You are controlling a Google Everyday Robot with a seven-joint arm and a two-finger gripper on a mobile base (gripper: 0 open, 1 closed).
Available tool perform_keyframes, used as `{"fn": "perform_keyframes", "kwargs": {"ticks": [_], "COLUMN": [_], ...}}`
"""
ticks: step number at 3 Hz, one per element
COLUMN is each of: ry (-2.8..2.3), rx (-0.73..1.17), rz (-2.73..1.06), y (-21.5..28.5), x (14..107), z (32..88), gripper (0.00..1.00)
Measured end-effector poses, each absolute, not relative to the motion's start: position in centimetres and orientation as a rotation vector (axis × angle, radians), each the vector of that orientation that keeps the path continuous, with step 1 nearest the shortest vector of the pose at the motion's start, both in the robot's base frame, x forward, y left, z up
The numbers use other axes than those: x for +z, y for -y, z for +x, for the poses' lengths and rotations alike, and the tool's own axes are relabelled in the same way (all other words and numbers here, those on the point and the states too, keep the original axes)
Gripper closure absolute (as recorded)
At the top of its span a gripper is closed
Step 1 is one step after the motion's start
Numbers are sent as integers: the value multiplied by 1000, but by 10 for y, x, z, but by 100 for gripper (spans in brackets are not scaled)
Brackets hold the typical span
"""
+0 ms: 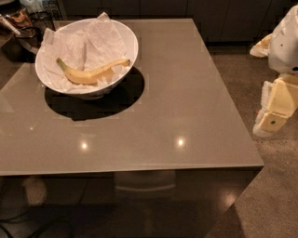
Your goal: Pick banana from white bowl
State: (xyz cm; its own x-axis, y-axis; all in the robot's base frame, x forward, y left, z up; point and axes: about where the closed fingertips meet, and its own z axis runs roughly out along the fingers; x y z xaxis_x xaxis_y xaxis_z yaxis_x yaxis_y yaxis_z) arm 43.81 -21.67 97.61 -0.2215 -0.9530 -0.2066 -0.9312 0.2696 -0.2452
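A long curved yellow banana [88,74] lies inside the large white bowl [132,44], on crumpled white paper [100,39], with its stem end pointing left. The bowl stands at the far left of the grey-brown table [186,93]. My gripper [266,124] hangs at the right edge of the view, beyond the table's right side and far from the bowl. It holds nothing that I can see. The white arm [286,42] above it is cut off by the frame edge.
Dark wire racks and clutter [23,21] stand behind the bowl at the top left. Dark cabinets [186,11] run along the back. The table's front edge [139,169] is near me, with floor [260,200] to the right.
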Motion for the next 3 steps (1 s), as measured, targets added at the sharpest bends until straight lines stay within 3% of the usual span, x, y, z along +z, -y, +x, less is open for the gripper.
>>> {"fn": "perform_keyframes", "kwargs": {"ticks": [3], "ry": [-2179], "rx": [-59], "rz": [-1779], "y": [187], "x": [994], "z": [478], "gripper": [0]}}
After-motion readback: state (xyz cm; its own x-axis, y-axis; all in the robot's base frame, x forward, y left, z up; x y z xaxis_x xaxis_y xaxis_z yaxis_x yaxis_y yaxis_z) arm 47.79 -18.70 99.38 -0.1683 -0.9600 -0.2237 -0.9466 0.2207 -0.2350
